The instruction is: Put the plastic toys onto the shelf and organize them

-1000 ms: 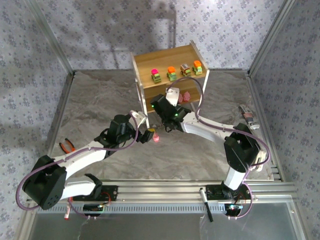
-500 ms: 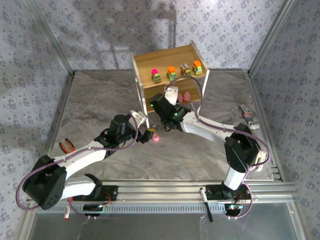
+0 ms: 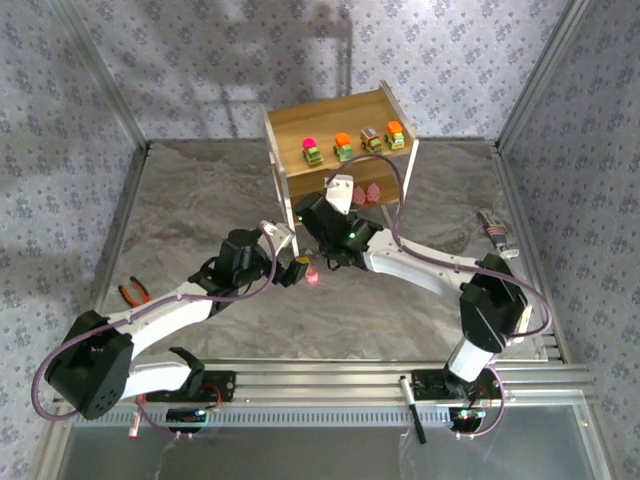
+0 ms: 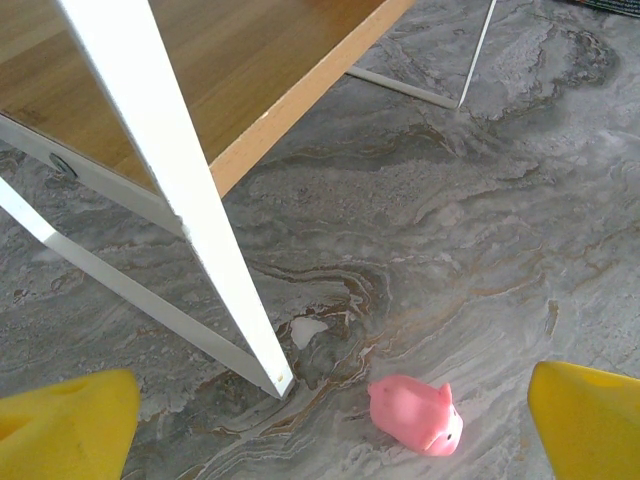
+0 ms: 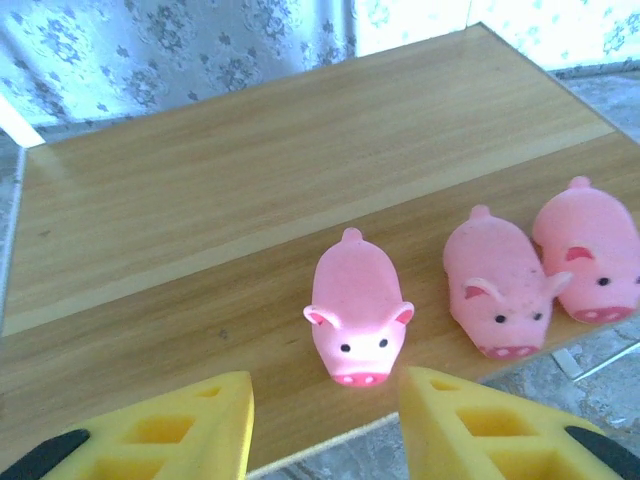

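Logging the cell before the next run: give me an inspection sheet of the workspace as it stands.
Surface: grey marbled table, no spills seen.
Job's things: four cars on top tier of the shelf; three pigs on its lower tier; loose pig on the table.
Clutter: pliers at left; small tool at right.
Hands: left hand open near the loose pig; right hand open facing the three pigs.
Cables: purple cables hang in loops.
Surroundings: patterned walls, metal frame.
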Robot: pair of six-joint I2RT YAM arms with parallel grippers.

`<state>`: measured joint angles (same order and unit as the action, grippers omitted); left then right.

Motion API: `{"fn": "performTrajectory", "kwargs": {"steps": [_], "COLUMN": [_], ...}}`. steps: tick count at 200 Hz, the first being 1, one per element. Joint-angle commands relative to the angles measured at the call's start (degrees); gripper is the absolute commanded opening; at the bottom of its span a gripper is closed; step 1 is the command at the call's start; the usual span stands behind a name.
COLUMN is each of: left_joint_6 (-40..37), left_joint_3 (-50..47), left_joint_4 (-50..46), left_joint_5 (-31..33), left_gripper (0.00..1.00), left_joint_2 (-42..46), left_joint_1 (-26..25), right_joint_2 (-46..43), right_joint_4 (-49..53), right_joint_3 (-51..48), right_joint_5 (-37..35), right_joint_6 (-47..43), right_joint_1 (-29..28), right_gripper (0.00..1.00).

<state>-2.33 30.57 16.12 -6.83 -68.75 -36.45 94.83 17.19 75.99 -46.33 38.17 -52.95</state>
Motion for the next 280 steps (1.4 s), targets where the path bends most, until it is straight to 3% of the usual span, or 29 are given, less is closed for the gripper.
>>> {"fn": "performTrajectory", "kwargs": {"steps": [1, 82, 133, 170, 225, 280], "left_joint_6": [-0.9, -2.7, -3.7, -3.4, -1.4, -0.3], "left_joint_3": [0.7, 0.7, -1.0, -2.4, -3.1, -3.0], "left_joint_4": [-1.2, -8.2, -15.2, -16.8, -17.1, -17.4], "left_joint_5": [-1.2, -3.0, -3.9, -4.9, -6.8, -8.7], "left_gripper": [1.0, 1.0, 1.0, 1.0, 1.0, 1.0], "left_joint_2": [-0.5, 4.2, 11.2, 13.3, 14.9, 14.9], "left_joint_1": [-0.3, -0.2, 0.8, 4.7, 9.5, 9.6], "right_joint_2": [-4.7, -12.3, -7.7, -2.1, 1.7, 4.3], "right_joint_4": [3.6, 8.3, 5.5, 0.9, -6.4, -16.1], "right_joint_3": [-2.6, -13.2, -17.1, -17.1, -20.8, -25.2], "right_joint_5": [-4.5, -7.3, -5.8, -3.8, -1.0, 2.9], "right_joint_6": [2.0, 7.3, 12.4, 14.1, 14.4, 12.5], "right_joint_1": [-1.6, -10.9, -17.3, -20.2, -20.6, -19.6], "right_gripper": [0.45, 0.48, 0.52, 0.55, 0.59, 0.62]}}
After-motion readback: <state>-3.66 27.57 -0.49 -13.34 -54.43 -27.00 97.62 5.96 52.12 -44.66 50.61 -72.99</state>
